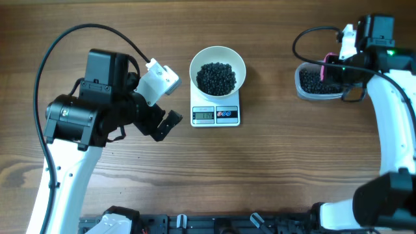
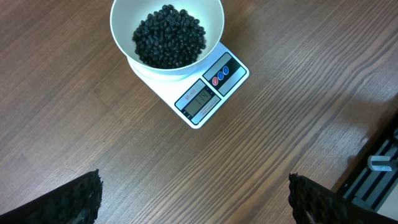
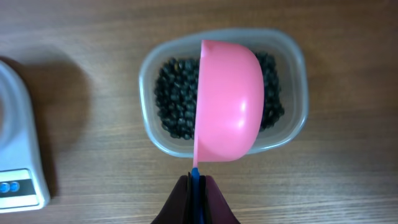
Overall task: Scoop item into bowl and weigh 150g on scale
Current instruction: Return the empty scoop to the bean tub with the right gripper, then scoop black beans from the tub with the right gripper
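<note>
The white bowl [image 1: 218,57] stands on the white scale [image 1: 216,115] with a heap of black beads [image 1: 216,77] inside it. The left wrist view shows the same bowl [image 2: 166,18], beads [image 2: 168,36] and scale [image 2: 211,93]. My left gripper [image 1: 159,104] hangs open to the left of the scale, its jaws wide apart over bare wood [image 2: 196,199]. My right gripper [image 3: 197,186] is shut on the handle of a pink scoop [image 3: 229,102]. The scoop is turned on its side above the clear tub [image 3: 292,68] of beads [image 3: 171,99], so its inside is hidden.
The clear tub [image 1: 318,83] stands at the far right of the wooden table, under the right arm [image 1: 390,97]. A black cable [image 1: 65,45] loops over the left arm. A black rail [image 1: 214,224] runs along the front edge.
</note>
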Action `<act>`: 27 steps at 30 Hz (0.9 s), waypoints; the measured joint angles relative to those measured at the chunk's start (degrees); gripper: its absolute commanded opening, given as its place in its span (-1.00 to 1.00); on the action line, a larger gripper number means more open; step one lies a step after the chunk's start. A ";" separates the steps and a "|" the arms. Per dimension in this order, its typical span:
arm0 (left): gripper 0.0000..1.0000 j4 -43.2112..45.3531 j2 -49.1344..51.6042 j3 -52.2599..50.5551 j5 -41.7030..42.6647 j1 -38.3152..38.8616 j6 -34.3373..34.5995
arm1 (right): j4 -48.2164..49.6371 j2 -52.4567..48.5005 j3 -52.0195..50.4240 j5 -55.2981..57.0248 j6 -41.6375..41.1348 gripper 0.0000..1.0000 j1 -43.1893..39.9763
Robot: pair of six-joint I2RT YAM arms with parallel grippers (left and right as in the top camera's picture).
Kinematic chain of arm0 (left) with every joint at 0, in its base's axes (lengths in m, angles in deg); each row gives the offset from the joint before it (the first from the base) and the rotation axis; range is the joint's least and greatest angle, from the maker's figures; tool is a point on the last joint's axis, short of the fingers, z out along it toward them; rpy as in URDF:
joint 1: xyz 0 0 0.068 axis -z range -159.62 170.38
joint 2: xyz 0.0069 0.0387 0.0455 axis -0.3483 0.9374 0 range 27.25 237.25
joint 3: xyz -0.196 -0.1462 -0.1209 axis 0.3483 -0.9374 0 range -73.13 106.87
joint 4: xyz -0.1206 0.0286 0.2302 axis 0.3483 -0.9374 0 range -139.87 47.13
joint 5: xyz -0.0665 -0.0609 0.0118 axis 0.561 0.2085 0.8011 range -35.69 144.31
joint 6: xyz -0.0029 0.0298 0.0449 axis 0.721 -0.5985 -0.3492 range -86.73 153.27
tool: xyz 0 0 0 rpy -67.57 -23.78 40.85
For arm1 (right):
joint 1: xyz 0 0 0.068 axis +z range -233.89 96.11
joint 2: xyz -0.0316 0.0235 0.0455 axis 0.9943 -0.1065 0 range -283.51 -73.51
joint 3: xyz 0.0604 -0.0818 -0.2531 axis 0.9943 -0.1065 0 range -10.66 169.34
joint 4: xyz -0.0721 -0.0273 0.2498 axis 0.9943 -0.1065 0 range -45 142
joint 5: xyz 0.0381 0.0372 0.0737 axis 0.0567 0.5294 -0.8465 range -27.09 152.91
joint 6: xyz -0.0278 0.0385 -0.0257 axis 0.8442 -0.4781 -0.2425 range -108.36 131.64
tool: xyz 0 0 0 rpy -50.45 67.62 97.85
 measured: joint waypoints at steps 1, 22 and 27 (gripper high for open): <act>1.00 -0.02 0.00 0.00 0.00 0.00 0.00 | -0.22 -1.64 0.00 0.35 -0.17 -0.92 0.00; 1.00 0.00 0.00 0.00 0.00 0.00 0.00 | 3.10 -14.88 0.09 -10.73 -5.62 -0.91 -1.73; 1.00 -0.02 0.00 0.00 0.00 0.00 0.00 | 3.98 -15.47 0.07 -23.65 -4.42 -0.91 -11.08</act>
